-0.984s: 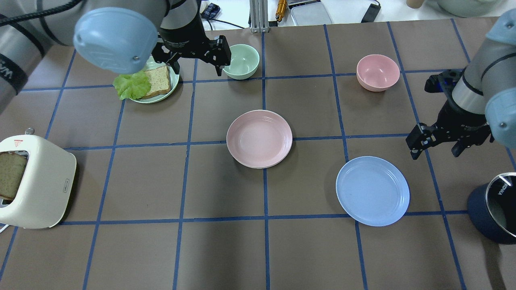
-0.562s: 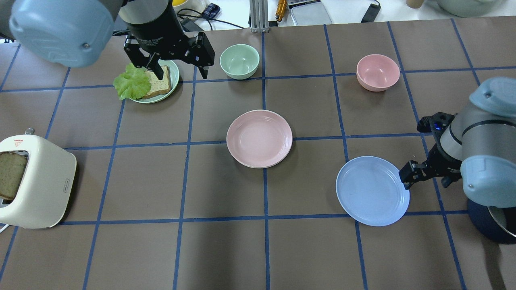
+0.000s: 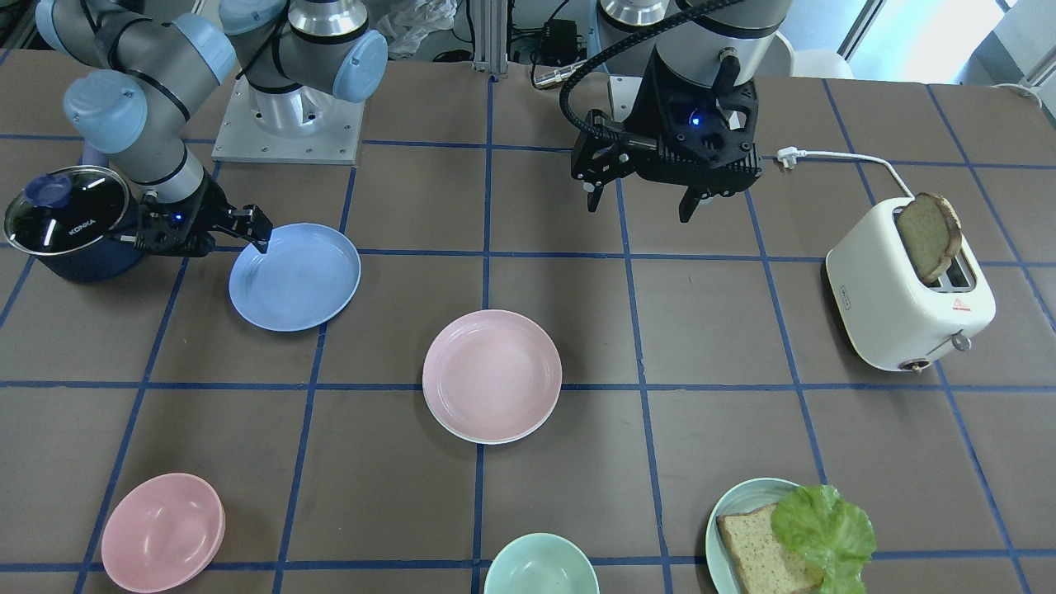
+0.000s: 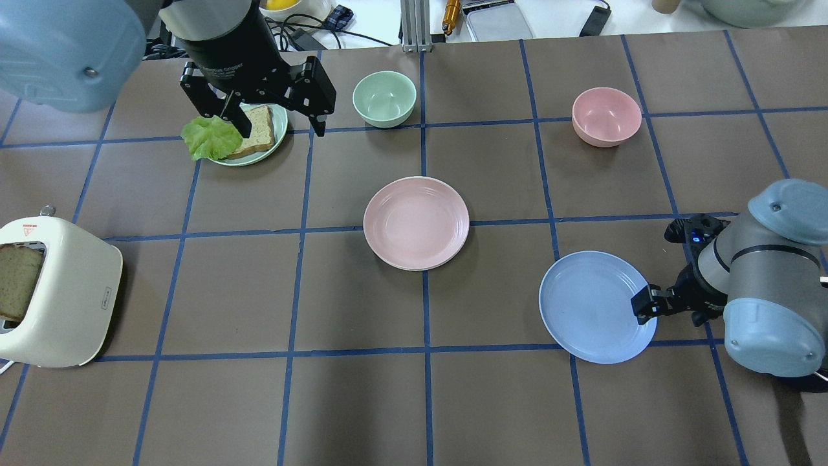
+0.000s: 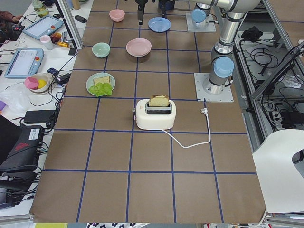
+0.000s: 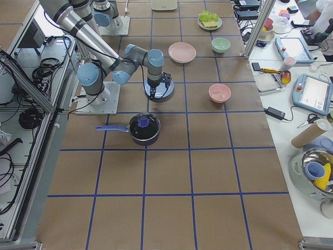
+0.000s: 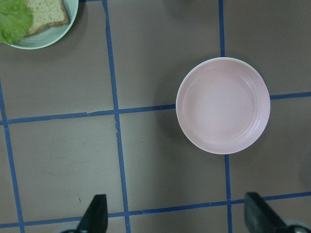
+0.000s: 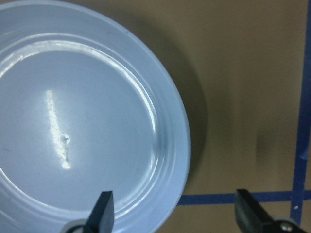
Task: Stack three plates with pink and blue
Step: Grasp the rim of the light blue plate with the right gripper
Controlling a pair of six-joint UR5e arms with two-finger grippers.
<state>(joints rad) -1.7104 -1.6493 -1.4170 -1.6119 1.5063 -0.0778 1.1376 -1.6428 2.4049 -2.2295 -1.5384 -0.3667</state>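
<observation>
Your right pincer (image 4: 669, 309) has dropped to light blue round glossy plastic plate (image 4: 592, 307): jaws wide, straddling rim, gripping nothing. Grasp likely next; blue not yet stacked.

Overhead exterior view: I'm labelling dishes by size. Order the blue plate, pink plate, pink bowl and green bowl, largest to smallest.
1. blue plate, slightly larger, though nearer the camera, so unsure
2. pink plate
3. pink bowl and green bowl: look alike

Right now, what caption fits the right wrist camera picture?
Open right hand poised over the blue plate rim, one finger above the plate, one above the table.
</observation>
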